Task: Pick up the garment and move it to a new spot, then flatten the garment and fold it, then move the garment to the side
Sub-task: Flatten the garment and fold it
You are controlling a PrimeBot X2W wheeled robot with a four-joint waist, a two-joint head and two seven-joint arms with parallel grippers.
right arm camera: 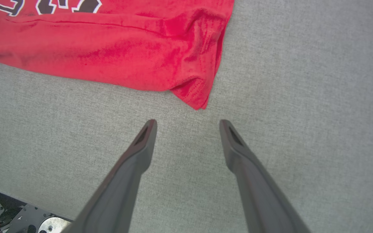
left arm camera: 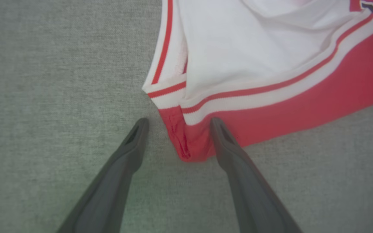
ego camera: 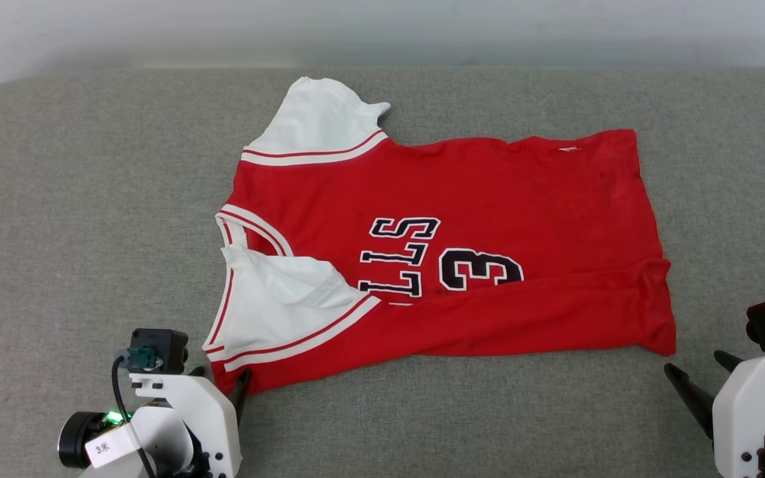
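Two grippers sit low by the near edge of the grey cushion point(ego camera: 57, 199), jaws spread on both. Garment point(ego camera: 489, 192) lies mid-cushion, collar left, hem right, print up, its near long side already turned over the lettering. Left gripper point(left arm camera: 176, 124) straddles the near-left folded corner, one finger over red cloth; right gripper point(right arm camera: 186, 124) sits just short of the near-right hem corner, not touching. Looks like the folding step, grasp pending. Next likely needs right to edge forward, both to pinch corners, then lift together evenly

place: lab-like bench (uncertain) | cues: grey fabric tabletop point(ego camera: 57, 199), bare pale wall point(ego camera: 382, 26)
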